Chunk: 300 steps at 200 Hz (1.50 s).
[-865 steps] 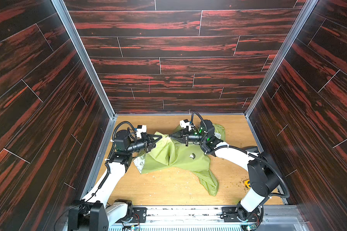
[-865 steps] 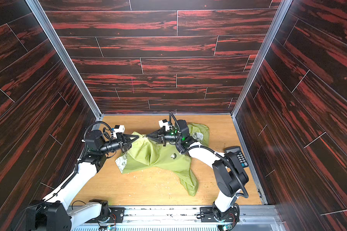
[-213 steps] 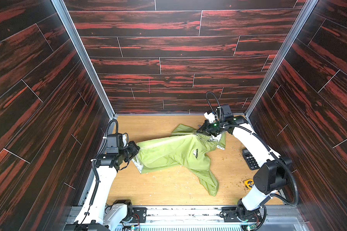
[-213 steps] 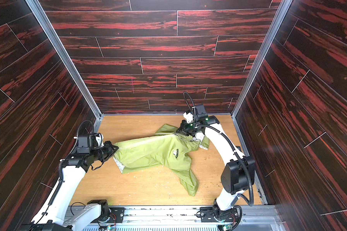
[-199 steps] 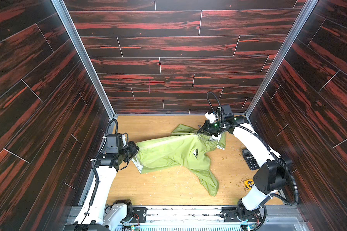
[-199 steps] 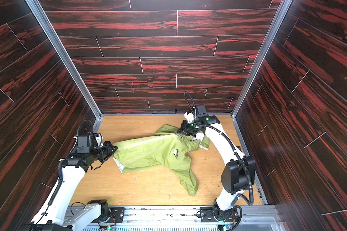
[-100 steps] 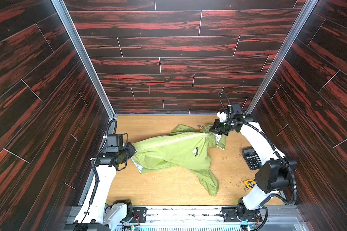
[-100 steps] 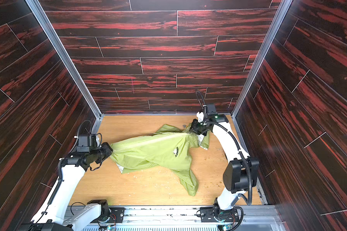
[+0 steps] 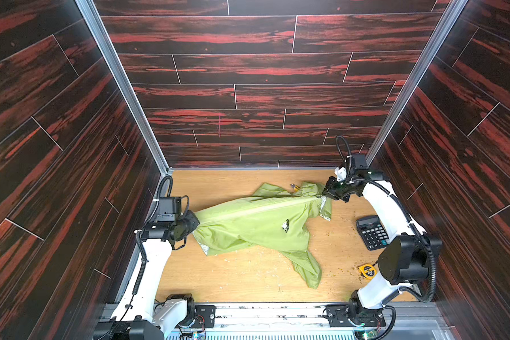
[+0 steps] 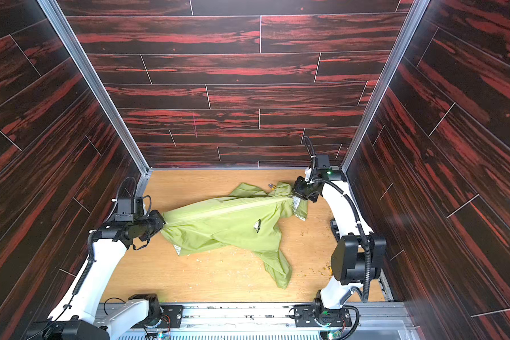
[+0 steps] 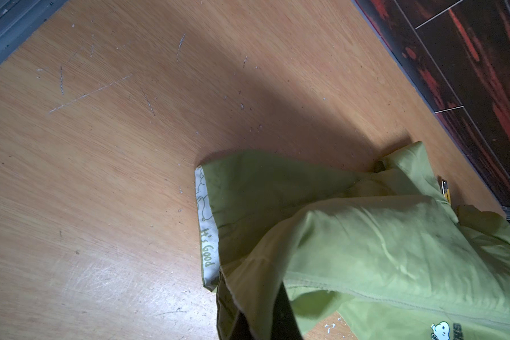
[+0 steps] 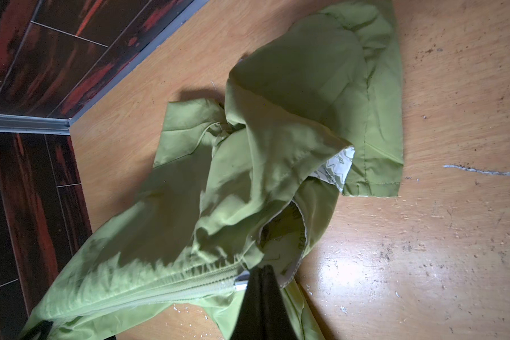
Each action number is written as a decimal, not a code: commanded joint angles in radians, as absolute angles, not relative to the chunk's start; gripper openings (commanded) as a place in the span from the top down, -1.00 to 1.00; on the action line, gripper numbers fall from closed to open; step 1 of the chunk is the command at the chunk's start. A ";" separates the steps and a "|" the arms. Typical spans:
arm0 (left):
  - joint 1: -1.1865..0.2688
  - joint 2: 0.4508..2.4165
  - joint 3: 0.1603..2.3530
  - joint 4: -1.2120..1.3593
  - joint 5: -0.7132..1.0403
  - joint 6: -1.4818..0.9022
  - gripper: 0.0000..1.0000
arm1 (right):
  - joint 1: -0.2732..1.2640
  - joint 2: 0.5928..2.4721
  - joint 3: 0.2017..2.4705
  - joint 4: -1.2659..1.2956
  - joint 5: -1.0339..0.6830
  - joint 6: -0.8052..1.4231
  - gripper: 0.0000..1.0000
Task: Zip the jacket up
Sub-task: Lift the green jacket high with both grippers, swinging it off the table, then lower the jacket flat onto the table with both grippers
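left claw: clamped on jacket, frame left | right claw: clamped on zipper pull, upper right | risk: more tension may slip pull free or snag lining

Both top views are sharp and lit from above: the tabletop is bright between dark walls that splay toward the edges. A broad soft shadow crosses the wood in the left wrist view. In the right wrist view glare whitens it, and the right gripper is a dark blur.
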State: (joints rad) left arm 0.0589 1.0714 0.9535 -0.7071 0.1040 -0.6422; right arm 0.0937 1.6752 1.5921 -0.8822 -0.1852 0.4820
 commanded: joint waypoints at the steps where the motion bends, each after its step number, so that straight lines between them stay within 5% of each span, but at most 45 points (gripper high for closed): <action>1: 0.083 1.084 0.988 -0.735 0.024 -0.615 1.00 | 0.074 1.632 1.583 -0.874 -0.112 0.498 1.00; 37: 0.084 1.129 1.076 -0.678 0.096 -0.626 1.00 | 0.072 1.666 1.666 -0.791 -0.333 0.547 1.00; 72: 0.087 1.254 1.361 -0.537 0.199 -0.715 1.00 | 0.054 1.771 2.053 -0.673 -0.609 0.666 1.00; 118: 0.096 1.531 1.923 -0.315 0.303 -0.914 1.00 | -0.033 2.011 2.644 -0.221 -0.820 1.098 1.00; 160: 0.112 1.666 2.254 -0.355 0.342 -0.973 1.00 | -0.099 2.085 2.712 0.104 -0.884 1.415 1.00; 181: 0.112 1.565 2.110 -0.413 0.334 -0.911 1.00 | -0.066 2.034 2.651 -0.011 -0.981 1.305 1.00; 198: 0.113 1.389 1.790 -0.356 0.275 -0.884 1.00 | -0.013 1.919 2.480 -0.223 -1.022 1.073 1.00; 248: 0.130 0.976 1.033 -0.531 0.073 -0.774 1.00 | 0.066 1.454 1.403 -0.246 -0.956 0.762 1.00; 300: 0.153 0.760 0.734 -0.665 -0.040 -0.794 1.00 | 0.099 1.370 1.013 -0.385 -0.847 0.589 1.00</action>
